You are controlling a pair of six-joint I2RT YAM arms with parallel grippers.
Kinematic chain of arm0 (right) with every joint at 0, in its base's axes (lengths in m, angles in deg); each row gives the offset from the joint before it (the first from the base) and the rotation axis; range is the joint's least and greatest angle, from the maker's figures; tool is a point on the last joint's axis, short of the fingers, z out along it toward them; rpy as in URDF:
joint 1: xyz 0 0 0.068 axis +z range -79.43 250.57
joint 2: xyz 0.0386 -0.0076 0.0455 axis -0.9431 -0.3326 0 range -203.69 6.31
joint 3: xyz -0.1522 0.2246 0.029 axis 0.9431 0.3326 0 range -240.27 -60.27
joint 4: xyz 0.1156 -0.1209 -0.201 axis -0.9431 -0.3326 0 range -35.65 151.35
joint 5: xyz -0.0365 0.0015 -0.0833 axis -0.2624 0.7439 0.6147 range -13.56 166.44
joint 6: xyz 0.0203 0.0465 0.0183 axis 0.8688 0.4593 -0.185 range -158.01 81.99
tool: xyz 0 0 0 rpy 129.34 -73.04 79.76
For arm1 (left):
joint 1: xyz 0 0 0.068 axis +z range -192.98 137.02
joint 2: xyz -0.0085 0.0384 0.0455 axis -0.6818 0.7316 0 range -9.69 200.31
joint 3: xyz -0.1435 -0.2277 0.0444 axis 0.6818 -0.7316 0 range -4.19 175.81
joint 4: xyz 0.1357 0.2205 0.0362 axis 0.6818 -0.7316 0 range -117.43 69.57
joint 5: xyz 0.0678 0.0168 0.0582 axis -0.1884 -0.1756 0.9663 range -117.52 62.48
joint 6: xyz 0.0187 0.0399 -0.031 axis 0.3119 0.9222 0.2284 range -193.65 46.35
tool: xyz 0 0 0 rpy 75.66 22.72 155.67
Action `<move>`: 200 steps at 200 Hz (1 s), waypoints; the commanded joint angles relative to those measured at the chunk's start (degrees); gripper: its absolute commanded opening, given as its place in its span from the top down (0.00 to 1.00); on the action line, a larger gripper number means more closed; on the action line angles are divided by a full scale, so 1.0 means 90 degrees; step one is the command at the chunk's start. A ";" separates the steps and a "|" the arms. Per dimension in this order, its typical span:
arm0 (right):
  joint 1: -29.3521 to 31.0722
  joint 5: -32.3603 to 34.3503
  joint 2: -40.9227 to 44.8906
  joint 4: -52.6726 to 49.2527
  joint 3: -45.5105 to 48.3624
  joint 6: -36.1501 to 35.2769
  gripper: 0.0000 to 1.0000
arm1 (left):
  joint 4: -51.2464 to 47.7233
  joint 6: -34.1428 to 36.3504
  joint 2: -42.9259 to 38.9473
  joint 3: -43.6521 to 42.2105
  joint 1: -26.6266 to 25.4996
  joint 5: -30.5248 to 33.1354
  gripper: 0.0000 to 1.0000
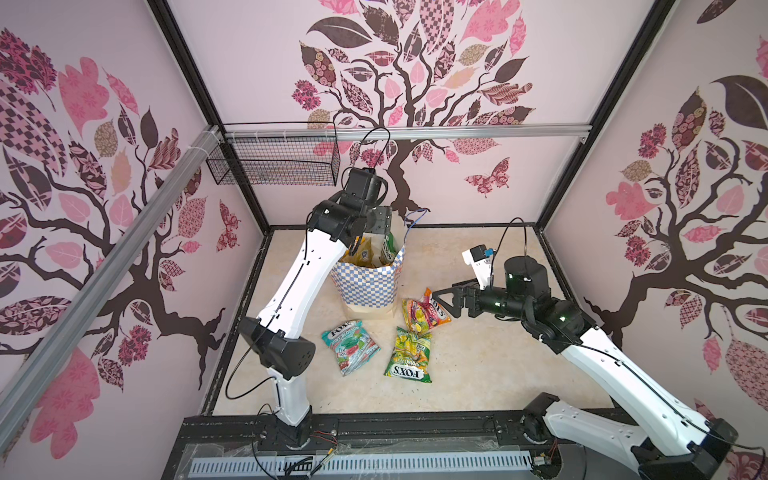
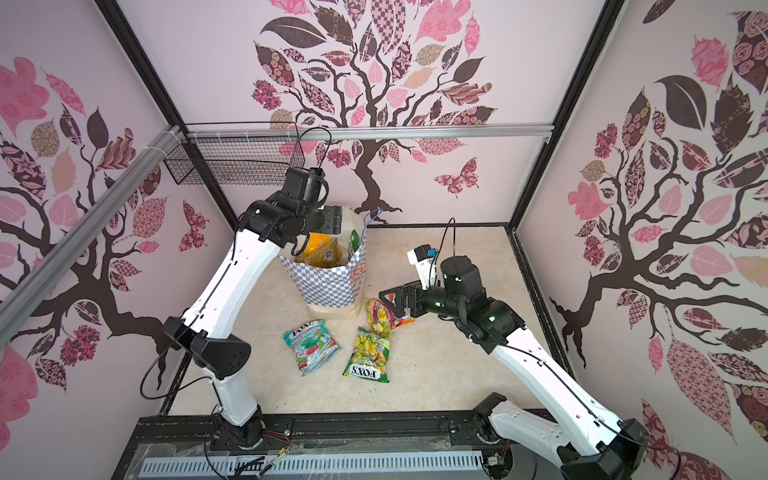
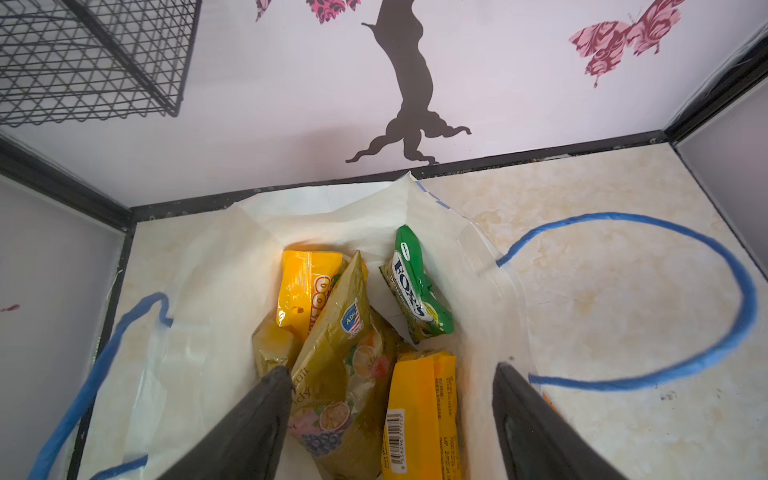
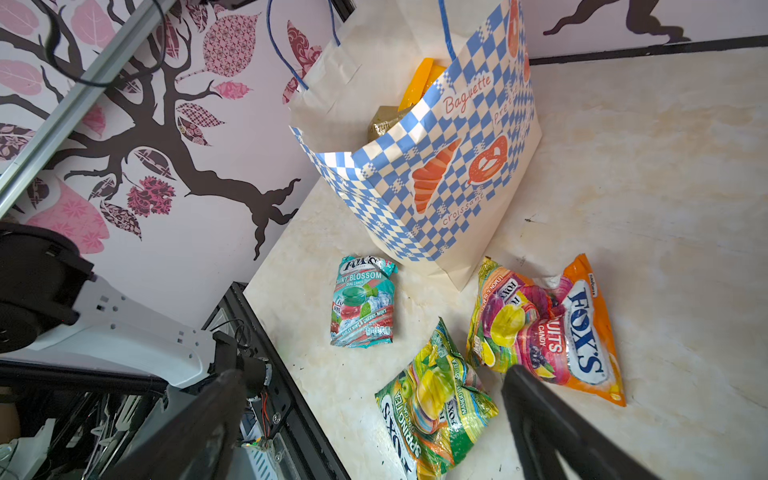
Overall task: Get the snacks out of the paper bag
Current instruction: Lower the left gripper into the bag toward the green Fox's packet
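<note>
Out so far: three snacks are on the bench (image 1: 478, 353) in front of the paper bag (image 1: 365, 282). There's a teal packet (image 1: 351, 347), a green-and-yellow packet (image 1: 409, 355), and an orange packet (image 1: 424, 311) right by the bag's base.
Left inside: four that I can count from the left wrist view. That's a yellow packet (image 3: 305, 286), a big gold-brown packet (image 3: 345, 345), a green packet (image 3: 415, 286) and a barcode packet (image 3: 419, 415). Can't tell if anything's buried under those.
Bag: standing upright toward the back of the bench, mouth gaping, blue handles flopped outward.
Left fingers (image 3: 257, 419): down at the bag's mouth and spread apart. The gold-brown and barcode packets sit between them, nothing pinched yet.
Right fingers (image 4: 540, 415): spread wide and empty, hovering over the orange packet.
Progress guess: a bit under halfway, and looks like the gold-brown one's next.
</note>
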 commanded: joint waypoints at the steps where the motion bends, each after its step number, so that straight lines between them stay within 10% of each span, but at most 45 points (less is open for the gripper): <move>1: 0.0018 -0.0128 -0.0031 -0.0107 -0.0291 -0.0050 0.00 | -0.0833 0.0228 0.0473 0.0709 0.0114 -0.0093 0.23; 200: 0.0010 -0.0167 0.0005 -0.0083 -0.0210 0.0058 0.01 | -0.0800 0.0548 0.1948 -0.0717 0.0842 -0.1589 0.22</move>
